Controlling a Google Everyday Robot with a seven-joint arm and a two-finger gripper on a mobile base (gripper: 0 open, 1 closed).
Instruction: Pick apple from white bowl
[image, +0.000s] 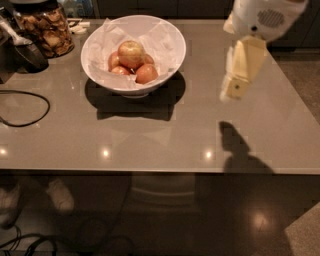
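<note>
The white bowl (165, 40), lined with crumpled white paper, stands on the grey table at the back left of centre. In it the large pale yellow-green apple (131, 54) with a pink blush lies on top of several smaller redder apples (146, 74). My gripper (233, 91) hangs from the white arm at the upper right, above the table and well to the right of the bowl, apart from it. Its cream fingers point down.
A glass jar of brown snacks (46, 29) stands at the back left, with a dark scoop (27, 50) beside it. A black cable (25, 107) loops on the table's left side. The table's front edge (160, 171) runs across the middle of the view.
</note>
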